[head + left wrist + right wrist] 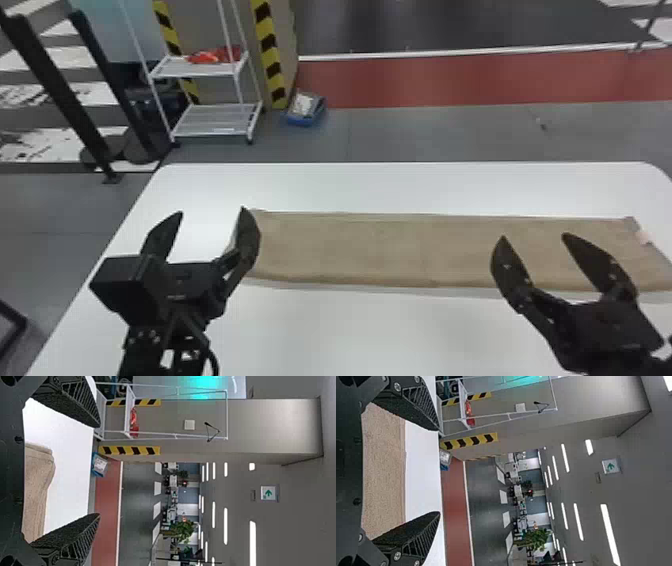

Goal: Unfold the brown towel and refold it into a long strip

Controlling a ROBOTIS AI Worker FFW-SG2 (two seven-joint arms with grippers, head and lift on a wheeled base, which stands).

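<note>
The brown towel (380,250) lies flat across the table as a long strip, its length running left to right, with a small pale tag at its right end. My left gripper (212,212) is open by the strip's left end, its right finger overlapping that end in the head view. Over the right part of the strip, my right gripper (532,237) stands open with nothing between its fingers. In the left wrist view the open left gripper (99,471) has the towel (37,490) beyond it; in the right wrist view the towel (383,471) stretches behind the open right gripper (440,471).
The white table (350,330) has bare surface in front of the strip and a narrower bare band behind it. Beyond the far edge stand a white wire rack (215,120) and a blue box (306,109) on the floor.
</note>
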